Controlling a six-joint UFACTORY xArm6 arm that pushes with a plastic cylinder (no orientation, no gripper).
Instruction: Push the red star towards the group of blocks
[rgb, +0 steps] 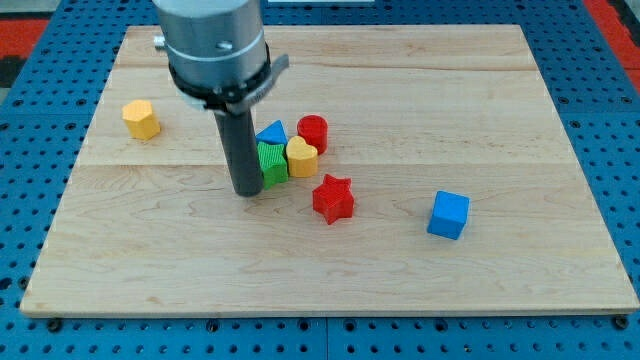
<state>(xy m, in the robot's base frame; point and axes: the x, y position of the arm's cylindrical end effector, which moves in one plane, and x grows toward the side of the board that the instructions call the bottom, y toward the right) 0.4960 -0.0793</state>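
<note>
The red star-shaped block (333, 198) is seen on the wooden table (480, 110), just below and right of the cluster: green block (272, 163), blue triangular block (272, 133), yellow heart-like block (302, 156), red cylinder (313, 131). A small gap remains, so the push is judged nearly done. My tip (247, 191) rests left of the green block, away from the star. No claw is fitted. The green block's shape is partly hidden.
</note>
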